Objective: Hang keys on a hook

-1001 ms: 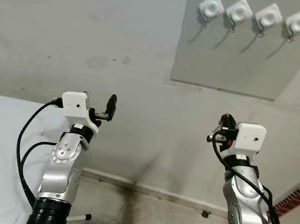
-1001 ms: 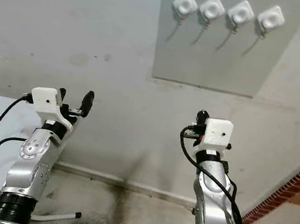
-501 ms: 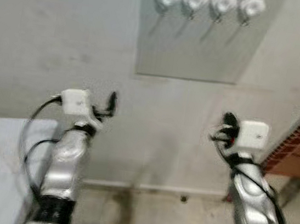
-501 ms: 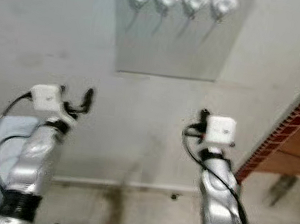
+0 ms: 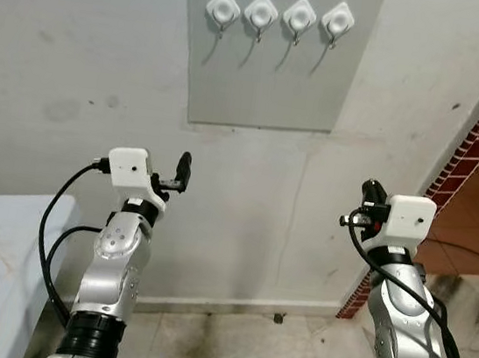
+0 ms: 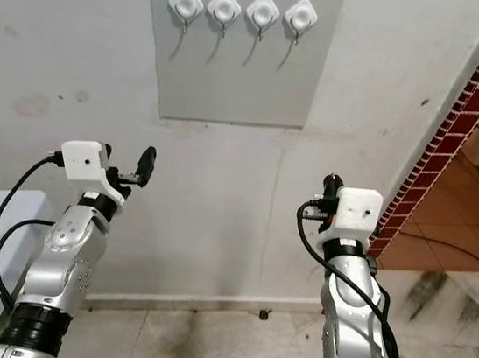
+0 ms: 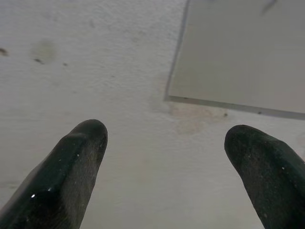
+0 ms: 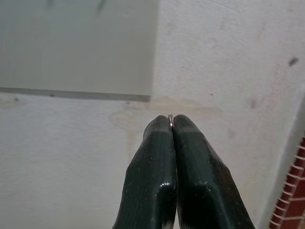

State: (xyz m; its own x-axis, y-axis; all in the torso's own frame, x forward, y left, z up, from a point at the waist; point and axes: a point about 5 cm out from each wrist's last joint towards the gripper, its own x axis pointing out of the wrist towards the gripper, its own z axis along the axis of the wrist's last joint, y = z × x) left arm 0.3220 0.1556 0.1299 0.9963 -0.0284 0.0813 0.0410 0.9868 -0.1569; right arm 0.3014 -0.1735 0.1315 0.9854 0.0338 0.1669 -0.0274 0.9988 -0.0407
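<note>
Below the grey panel (image 5: 273,55) with four hooks (image 5: 261,12), we held our left gripper (image 7: 164,157) spread, our right gripper (image 8: 171,125) clenched on a thin metal sliver (image 8: 170,118).

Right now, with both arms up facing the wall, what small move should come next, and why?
Probably raise the right tool toward the hooks. Its fingers are pressed shut on a thin metal ring, likely the key ring, while the four hooks sit on the grey panel well above both arms. All four hooks look free. The left tool is open and holds nothing.
</note>
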